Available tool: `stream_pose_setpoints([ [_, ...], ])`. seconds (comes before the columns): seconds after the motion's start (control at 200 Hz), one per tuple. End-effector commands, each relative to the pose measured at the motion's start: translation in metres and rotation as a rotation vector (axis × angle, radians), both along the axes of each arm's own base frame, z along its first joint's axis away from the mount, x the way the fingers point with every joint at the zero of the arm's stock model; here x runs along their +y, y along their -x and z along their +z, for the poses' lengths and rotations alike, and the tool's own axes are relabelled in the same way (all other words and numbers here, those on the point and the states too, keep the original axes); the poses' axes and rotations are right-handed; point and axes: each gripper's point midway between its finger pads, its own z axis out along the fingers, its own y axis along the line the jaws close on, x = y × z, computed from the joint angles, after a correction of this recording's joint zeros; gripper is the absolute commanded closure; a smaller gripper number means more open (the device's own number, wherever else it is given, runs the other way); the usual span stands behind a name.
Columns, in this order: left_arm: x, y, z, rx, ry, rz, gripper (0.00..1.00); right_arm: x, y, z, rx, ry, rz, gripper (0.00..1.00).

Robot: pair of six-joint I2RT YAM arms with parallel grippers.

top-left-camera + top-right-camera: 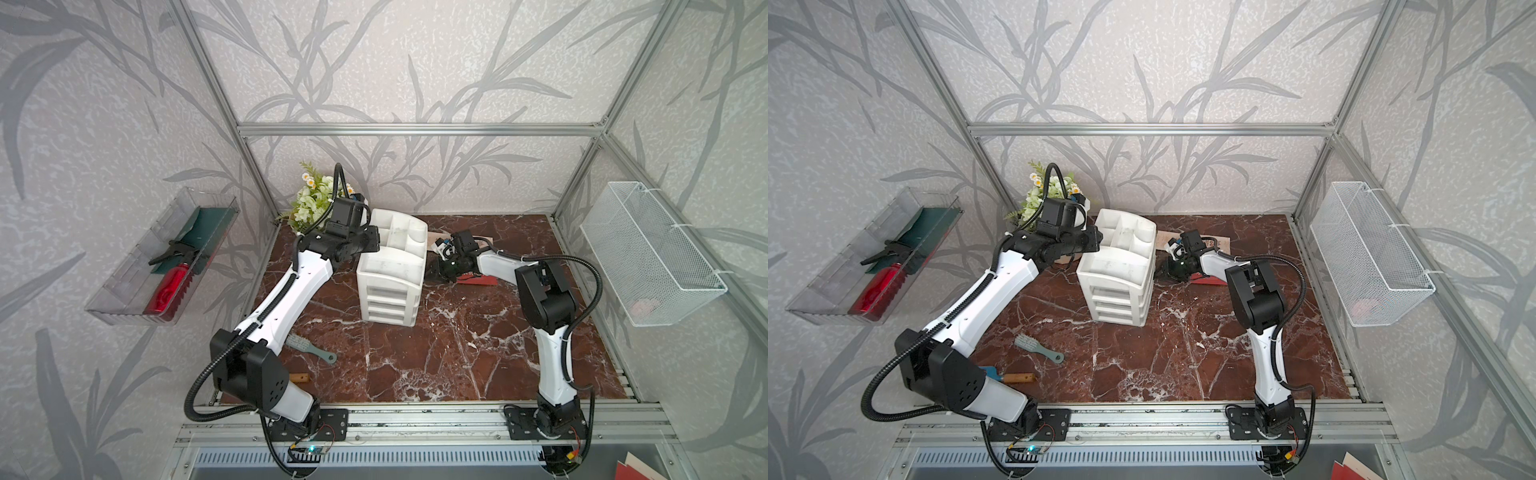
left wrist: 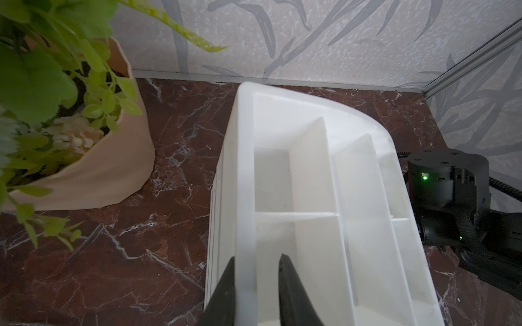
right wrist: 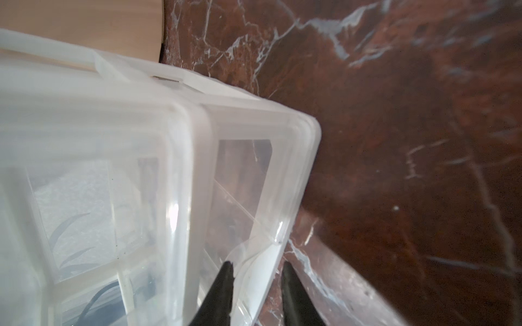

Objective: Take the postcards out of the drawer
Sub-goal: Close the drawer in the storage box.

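Observation:
The white drawer unit (image 1: 390, 270) stands mid-table, its stacked drawer fronts (image 1: 388, 305) flush with the body. My left gripper (image 2: 257, 256) straddles the rim of the unit's top organizer (image 2: 245, 169). One finger lies against the wall and the other stands off it, so the gripper is open. My right gripper (image 3: 257, 263) is at the unit's right side, partly open around a translucent wall (image 3: 262, 197) near a corner. Two postcards lie on the table under my right arm: a cream one (image 1: 1219, 242) and a red one (image 1: 1210, 280).
A potted plant (image 1: 311, 199) stands just left of the unit, at the back. A green brush (image 1: 309, 348) and a wooden-handled tool (image 1: 1017, 378) lie front left. On the walls hang a clear tray with a red bottle (image 1: 166, 291) and a white wire basket (image 1: 652, 253).

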Motion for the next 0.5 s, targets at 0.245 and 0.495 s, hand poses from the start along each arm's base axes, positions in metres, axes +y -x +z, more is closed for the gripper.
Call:
stream_pose_setpoints([
  [0.245,-0.026,0.013,-0.037,0.119,0.003,-0.07,0.73,0.0,-0.023,0.051,-0.121,-0.046,0.028,0.69],
  [0.495,-0.015,0.003,-0.02,0.063,-0.045,-0.058,0.66,-0.007,-0.013,0.048,-0.117,-0.015,0.036,0.68],
])
